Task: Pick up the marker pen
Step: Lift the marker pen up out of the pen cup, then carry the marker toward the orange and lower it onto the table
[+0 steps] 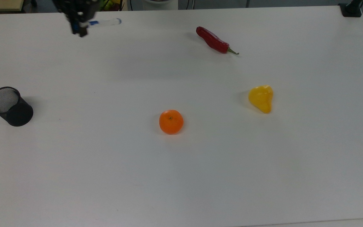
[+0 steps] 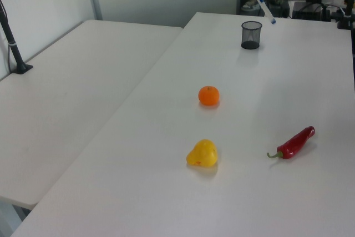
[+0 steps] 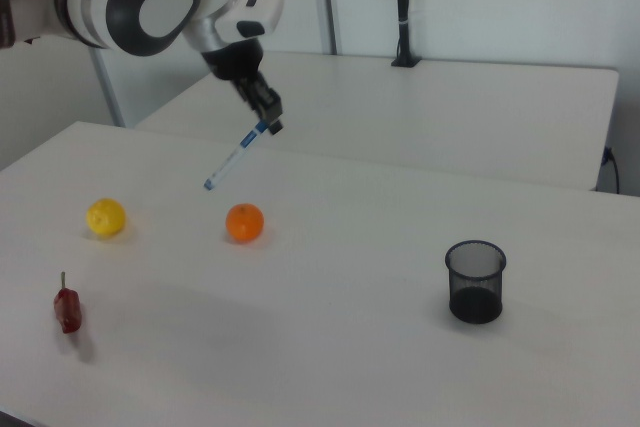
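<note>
Aloft above the white table (image 3: 330, 277), gripper (image 3: 268, 125) clamped on the marker pen (image 3: 232, 159) at its capped end, jaws closed tight against the barrel. Slanting down and away from the jaws toward the right view's left, clear of the tabletop. Below and beyond the pen's free tip, orange (image 3: 244, 222); farther off, yellow fruit (image 3: 105, 217) and red chilli (image 3: 67, 309). Well apart from the jaws, black mesh cup (image 3: 475, 281), upright.
</note>
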